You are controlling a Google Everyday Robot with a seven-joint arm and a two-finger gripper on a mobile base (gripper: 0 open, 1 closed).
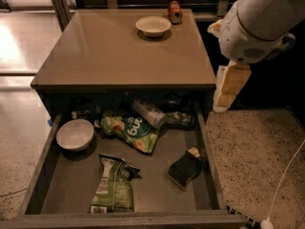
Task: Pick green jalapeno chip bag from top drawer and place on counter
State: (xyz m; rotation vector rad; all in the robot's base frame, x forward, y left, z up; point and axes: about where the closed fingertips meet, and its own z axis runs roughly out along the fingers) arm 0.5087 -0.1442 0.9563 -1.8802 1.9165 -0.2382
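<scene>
Gripper [228, 87] (open/closed: can't tell) hangs right of counter [119, 56], well apart from jalapeno bag [113, 185], which lies flat near-left in pulled-out top drawer [119, 219], reachable from above.

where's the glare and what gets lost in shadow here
Camera view: glare washes the floor at left and sheens the counter; the back of the top drawer lies in deep shadow under the counter, contents hard to read; the green jalapeno chip bag near the front is lit; the gripper hangs pale against darkness right of the counter.
</scene>
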